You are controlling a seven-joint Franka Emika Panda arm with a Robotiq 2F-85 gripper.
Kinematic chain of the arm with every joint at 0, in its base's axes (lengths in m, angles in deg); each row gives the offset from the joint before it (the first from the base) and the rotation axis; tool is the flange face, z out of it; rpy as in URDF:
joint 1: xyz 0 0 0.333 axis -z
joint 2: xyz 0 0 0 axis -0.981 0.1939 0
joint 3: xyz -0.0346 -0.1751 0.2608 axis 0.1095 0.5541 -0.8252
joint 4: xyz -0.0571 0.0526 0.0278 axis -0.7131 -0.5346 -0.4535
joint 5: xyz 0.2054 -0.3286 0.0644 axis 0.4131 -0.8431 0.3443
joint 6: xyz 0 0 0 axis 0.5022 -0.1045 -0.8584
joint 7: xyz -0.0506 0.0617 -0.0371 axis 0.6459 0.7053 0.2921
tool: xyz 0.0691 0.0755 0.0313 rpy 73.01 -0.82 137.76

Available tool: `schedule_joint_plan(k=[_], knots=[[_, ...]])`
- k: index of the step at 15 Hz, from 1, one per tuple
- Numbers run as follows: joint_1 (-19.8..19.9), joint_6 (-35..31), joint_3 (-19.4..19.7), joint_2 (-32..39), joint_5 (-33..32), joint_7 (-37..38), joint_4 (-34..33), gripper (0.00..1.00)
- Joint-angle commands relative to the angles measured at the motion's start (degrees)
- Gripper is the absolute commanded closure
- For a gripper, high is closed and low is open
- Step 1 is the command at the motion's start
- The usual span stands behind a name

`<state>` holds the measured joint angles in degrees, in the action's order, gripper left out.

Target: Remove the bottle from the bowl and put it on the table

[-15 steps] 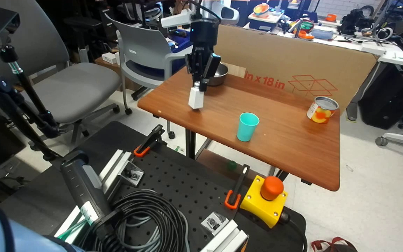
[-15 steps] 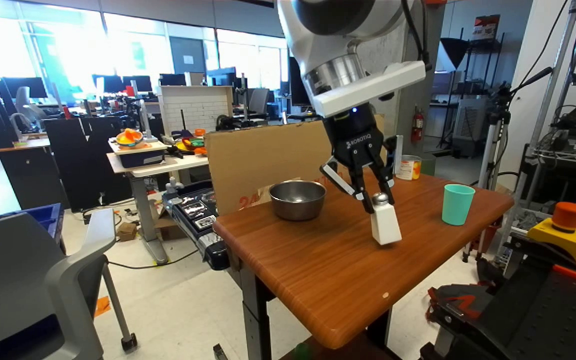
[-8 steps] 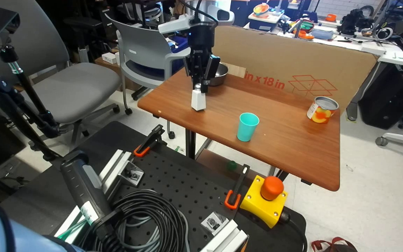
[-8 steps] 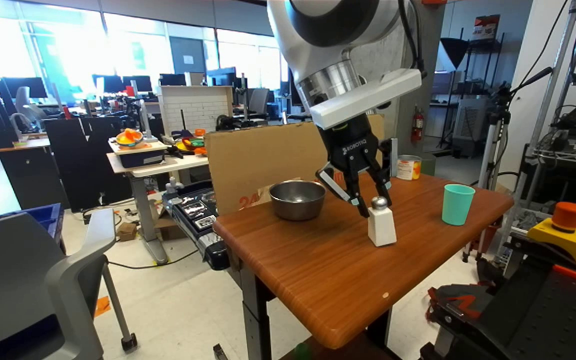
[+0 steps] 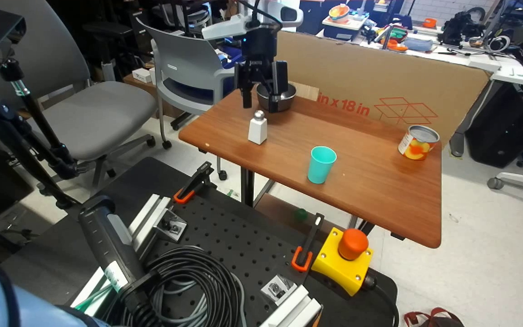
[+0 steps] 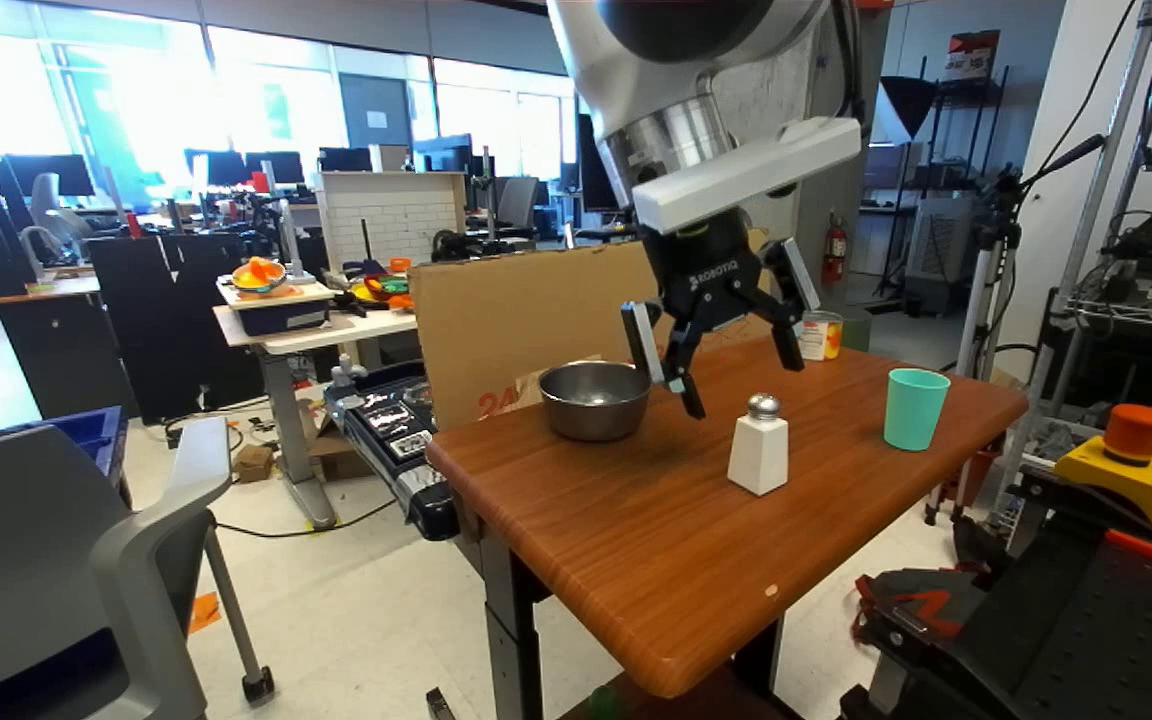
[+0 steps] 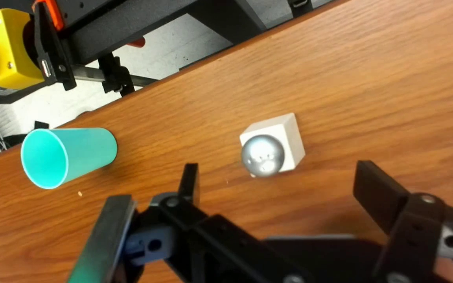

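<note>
The bottle (image 5: 257, 130), white with a silver cap, stands upright on the table (image 5: 370, 195), apart from the bowl. In the wrist view the bottle (image 7: 265, 154) shows from above with its round cap towards the camera. My gripper (image 6: 744, 382) is open, its fingers spread wide just above and behind the bottle (image 6: 759, 457) with nothing held. Seen from the wrist, the gripper (image 7: 277, 173) has bare wood between its fingertips and the bottle just beyond them. The metal bowl (image 6: 594, 405) sits by the cardboard, its visible inside bare; it is out of the wrist view.
A teal cup (image 5: 321, 164) stands near the table's edge, to the left of the bottle in the wrist view. A fruit can (image 5: 418, 142) stands at the far end. A cardboard sheet (image 5: 357, 75) walls off the table's long side. A yellow emergency-stop box (image 5: 343, 261) sits on the black cart.
The bottle, held tilted a second ago, was brought upright onto the table. My gripper then let it go and opened wide.
</note>
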<state>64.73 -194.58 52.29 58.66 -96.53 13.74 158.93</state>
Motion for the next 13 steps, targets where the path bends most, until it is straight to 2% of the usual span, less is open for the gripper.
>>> schedule_joint_plan(k=[1, 4, 7, 8, 10, 13], knots=[[3.5, -4.0, -0.7, -11.5, 5.0, -5.2, 5.8, 0.0], [7.2, -4.9, 0.3, -18.3, 11.4, -9.5, 7.1, 0.0], [11.9, -0.4, 3.0, -21.2, 15.1, -12.0, 6.8, 0.0], [10.2, -1.7, 1.3, -19.1, 12.3, -9.8, 5.1, 0.0], [11.8, -1.3, 1.9, -20.0, 12.4, -11.0, 5.3, 0.0], [10.7, -1.4, 1.1, -19.2, 12.4, -10.4, 5.3, 0.0]])
